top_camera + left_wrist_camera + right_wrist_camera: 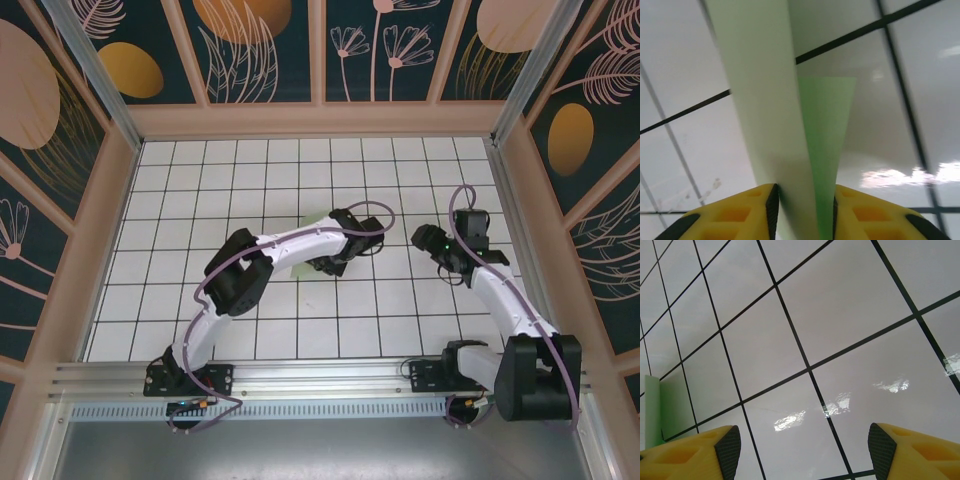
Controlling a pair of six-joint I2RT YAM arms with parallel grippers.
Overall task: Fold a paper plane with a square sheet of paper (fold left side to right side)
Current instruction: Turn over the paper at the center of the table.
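The square sheet of paper (pixel 312 220) is pale mint green and lies mid-table, mostly hidden under my left arm. In the left wrist view the paper (pixel 765 100) rises as a folded flap with a brighter green layer beside it, running straight down between the yellow fingers. My left gripper (pixel 803 192) is opening, the paper between its fingers. It appears in the top view as the left gripper (pixel 332 262). My right gripper (pixel 428 238) hovers to the paper's right, apart from it. Over bare tiles the right gripper (pixel 802 432) stands open, with a sliver of paper (pixel 652 410) at the far left.
The floor is white grid tiles (pixel 260 330) with black lines. Wooden walls with patterned panels (pixel 320 118) close in the back and both sides. A metal rail (pixel 320 375) carrying the arm bases runs along the near edge.
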